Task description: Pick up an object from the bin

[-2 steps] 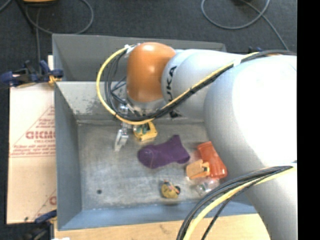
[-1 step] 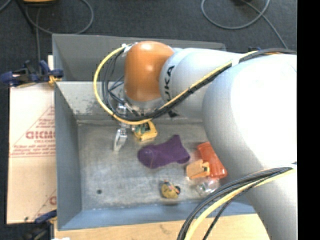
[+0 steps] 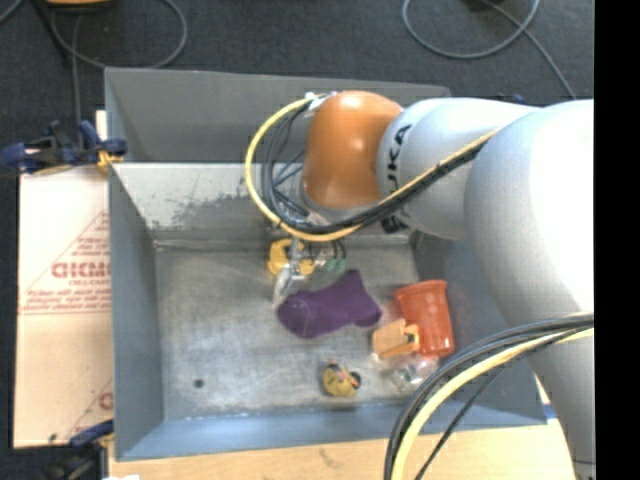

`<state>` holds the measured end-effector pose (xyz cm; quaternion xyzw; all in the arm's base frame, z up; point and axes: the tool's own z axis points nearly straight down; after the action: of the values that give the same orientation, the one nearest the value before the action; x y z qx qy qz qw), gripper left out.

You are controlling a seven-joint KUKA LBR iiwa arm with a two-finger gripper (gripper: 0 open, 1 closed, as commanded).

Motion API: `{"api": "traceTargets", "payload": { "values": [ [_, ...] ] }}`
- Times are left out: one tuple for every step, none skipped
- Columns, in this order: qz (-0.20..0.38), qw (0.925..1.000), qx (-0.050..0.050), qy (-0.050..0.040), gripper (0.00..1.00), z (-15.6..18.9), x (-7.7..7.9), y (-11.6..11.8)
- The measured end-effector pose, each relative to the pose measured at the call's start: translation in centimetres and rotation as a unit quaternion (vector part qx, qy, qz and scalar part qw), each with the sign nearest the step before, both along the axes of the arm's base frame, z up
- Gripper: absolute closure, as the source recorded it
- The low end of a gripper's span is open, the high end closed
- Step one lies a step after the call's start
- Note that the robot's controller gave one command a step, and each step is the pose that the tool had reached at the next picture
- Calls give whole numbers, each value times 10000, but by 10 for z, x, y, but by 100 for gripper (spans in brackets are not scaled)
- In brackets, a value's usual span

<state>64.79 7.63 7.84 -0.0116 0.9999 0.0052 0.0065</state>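
The grey metal bin [image 3: 200, 318] holds a handful of loose items, all on the right half of its floor. The left half shows bare, scuffed metal.

The white arm [image 3: 520, 198] reaches in from the right. Its rounded orange wrist cover [image 3: 340, 148] stands over the back wall of the bin, with a loop of yellow and black cable [image 3: 258, 173] around it.

The gripper [image 3: 288, 276] hangs below that cover, low in the bin near the middle of the back wall. Its metal tip sits at the upper left end of a soft purple cloth piece shaped like a sock [image 3: 330, 308], touching it or just above it. Whether the gripper is open or closed, and whether it has hold of anything, I cannot tell from this angle. The cloth lies flat on the floor.

A small yellow bit [image 3: 279, 257] shows just beside the gripper and a small green bit [image 3: 335, 265] just right of it. Whether either is a loose item or part of the robot is unclear.

Right of the cloth lies an orange-red plastic cup [image 3: 428, 313] on its side. A small tan block [image 3: 394, 340] touches the cup's lower left edge, and a clear plastic piece [image 3: 410, 372] lies just below it. A small round yellow and dark object [image 3: 340, 380] sits apart near the front wall.
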Motion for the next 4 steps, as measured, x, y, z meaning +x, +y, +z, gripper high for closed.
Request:
{"api": "traceTargets", "payload": {
  "values": [
    [-18,10000,-58,34,0,11,-1,-26],
    [1426,9897,-27,-135,100,5,-32,-62],
    [1423,9897,-25,-135,100,5,-32,-62],
    [1423,9898,-28,-114,100,7,-33,-62]
  ]
}}
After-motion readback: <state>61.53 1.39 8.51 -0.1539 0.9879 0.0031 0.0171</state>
